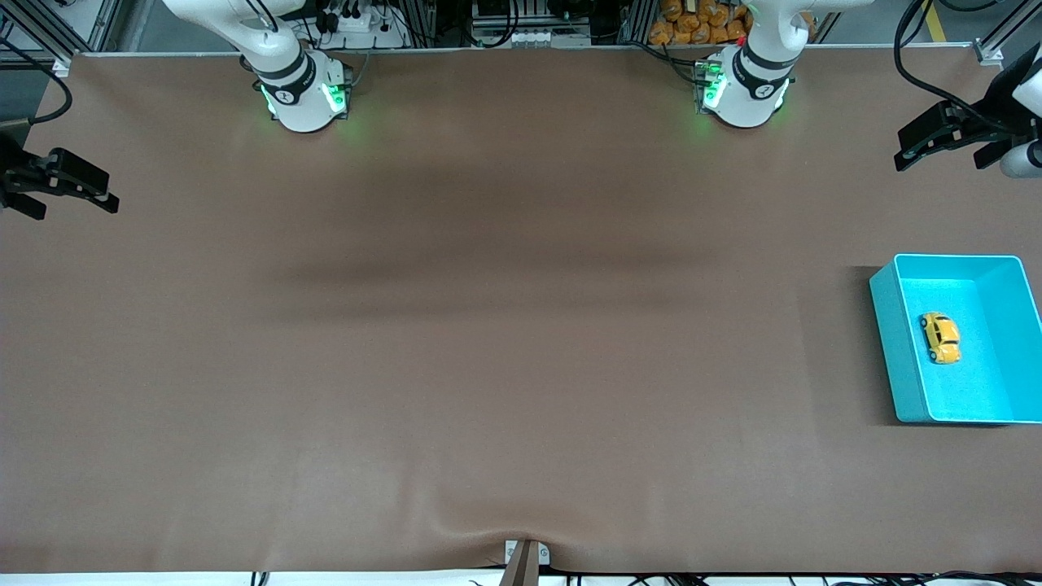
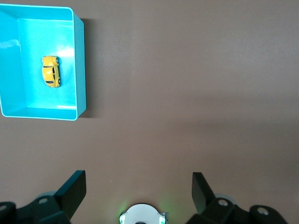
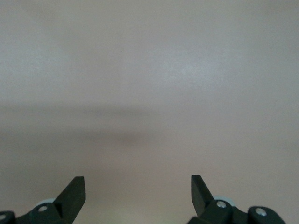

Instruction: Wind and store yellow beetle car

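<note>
Yellow beetle car (image 1: 940,338) lay inside the turquoise bin (image 1: 892,342), on the bin's floor and about midway between its walls, touching none of them. It sat on its wheels. The bin stood at the left arm's end of the brown surface (image 1: 488,342), with nothing else near it.

The left arm waited while the right arm moved slowly. The left end effector (image 1: 936,140) hung with its fingers spread wide and empty above the edge of the surface at the left arm's end, not over the bin. The right end effector (image 1: 69,185) hovered at the right arm's end, also wide open and holding nothing; its wrist view showed only bare surface between the 2 fingers (image 3: 74,191).

From where I stood, the car looked light, hard and glossy, a small rigid toy with a rounded roof that would likely slip out of a pinch from above. The flat sides, just over the wheels, seemed the better place to take hold, across the body's narrow width. The bin's walls would crowd a wide-open approach, so a straight descent looked safest. Since the car already sat in the bin, it was impossible to say whether it had been wound.
</note>
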You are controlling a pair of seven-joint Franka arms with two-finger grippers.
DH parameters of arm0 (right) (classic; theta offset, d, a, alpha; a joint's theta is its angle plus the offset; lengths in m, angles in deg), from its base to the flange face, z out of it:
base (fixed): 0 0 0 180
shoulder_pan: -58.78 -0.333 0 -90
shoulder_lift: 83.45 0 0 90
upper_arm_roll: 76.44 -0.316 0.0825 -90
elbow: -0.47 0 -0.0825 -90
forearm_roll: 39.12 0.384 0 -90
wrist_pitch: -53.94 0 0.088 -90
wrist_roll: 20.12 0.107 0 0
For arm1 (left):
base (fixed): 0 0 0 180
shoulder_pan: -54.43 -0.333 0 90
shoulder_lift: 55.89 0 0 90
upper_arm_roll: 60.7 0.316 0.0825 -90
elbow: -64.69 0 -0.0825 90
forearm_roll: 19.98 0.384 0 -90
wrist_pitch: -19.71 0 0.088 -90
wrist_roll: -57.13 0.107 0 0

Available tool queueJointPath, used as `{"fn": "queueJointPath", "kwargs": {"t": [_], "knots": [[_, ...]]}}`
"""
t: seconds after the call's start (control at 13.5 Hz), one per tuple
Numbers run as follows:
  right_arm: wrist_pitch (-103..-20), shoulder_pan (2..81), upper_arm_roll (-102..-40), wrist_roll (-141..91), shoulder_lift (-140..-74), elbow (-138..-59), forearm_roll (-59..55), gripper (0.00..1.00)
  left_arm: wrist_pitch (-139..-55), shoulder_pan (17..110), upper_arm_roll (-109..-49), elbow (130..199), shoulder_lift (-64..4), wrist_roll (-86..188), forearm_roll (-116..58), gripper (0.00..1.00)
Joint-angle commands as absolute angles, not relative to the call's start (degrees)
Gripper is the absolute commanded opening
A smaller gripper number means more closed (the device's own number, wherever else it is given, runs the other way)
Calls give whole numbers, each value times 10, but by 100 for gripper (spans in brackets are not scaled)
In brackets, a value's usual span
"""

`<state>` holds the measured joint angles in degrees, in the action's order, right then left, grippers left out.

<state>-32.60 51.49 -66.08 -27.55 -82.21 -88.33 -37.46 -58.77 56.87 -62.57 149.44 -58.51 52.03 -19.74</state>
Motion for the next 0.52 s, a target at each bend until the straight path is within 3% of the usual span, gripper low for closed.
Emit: {"fn": "queueJointPath", "kwargs": {"t": [0.0, 0.44], "knots": [[-315, 514, -663, -269, -825, -855, -367, 100, -575, 572, -622, 1481, -582, 528, -209, 100], [-307, 516, -662, -268, -827, -854, -367, 100, -575, 572, -623, 1482, -582, 541, -209, 100]]}}
